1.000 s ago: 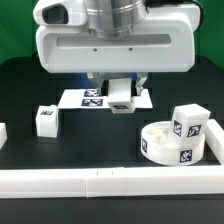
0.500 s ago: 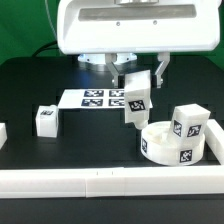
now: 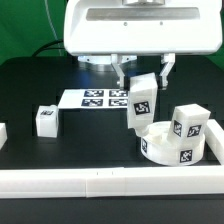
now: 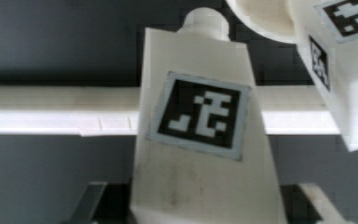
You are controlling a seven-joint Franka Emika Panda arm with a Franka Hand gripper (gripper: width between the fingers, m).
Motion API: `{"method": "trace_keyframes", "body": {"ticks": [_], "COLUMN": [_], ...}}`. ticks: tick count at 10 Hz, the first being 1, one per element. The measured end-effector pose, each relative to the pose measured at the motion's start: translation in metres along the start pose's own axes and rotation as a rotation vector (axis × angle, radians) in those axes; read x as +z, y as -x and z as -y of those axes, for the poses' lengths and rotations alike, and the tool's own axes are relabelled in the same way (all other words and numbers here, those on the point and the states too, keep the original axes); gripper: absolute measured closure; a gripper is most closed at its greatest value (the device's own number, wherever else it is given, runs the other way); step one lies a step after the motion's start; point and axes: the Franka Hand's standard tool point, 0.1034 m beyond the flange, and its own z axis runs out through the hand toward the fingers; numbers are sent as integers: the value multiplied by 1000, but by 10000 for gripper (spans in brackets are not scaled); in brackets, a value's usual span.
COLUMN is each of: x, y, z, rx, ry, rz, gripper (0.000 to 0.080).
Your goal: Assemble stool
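My gripper [image 3: 143, 80] is shut on a white stool leg [image 3: 140, 103] and holds it tilted in the air, just to the exterior view's left of the round white seat [image 3: 165, 147]. The leg's lower end hangs near the seat's rim. A second leg [image 3: 188, 125] stands on the seat. A third leg [image 3: 45, 120] lies on the table at the exterior view's left. In the wrist view the held leg [image 4: 194, 120] fills the middle with its tag facing the camera, between the gripper [image 4: 202, 205] fingers; the seat [image 4: 265, 15] and the second leg [image 4: 345, 60] show beyond it.
The marker board [image 3: 98, 98] lies behind the held leg. A long white rail [image 3: 100, 182] runs along the front and also shows in the wrist view [image 4: 51, 105]. Another rail piece [image 3: 216, 150] stands at the right. A small white part [image 3: 3, 133] sits at the left edge.
The gripper has lifted the leg off the area by the marker board and carried it to the exterior view's right, toward the seat. The seat and other legs have not moved.
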Motion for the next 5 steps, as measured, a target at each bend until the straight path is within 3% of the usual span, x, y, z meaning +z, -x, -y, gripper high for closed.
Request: {"method": "trace_keyframes", "body": {"ticks": [2,5], "x": [-7,-4], "y": [-5,-1], "z": [13,11], "rx": [-54,-51], "ry": [1,1], "rz": [-63,-43], "gripper": [475,475]}}
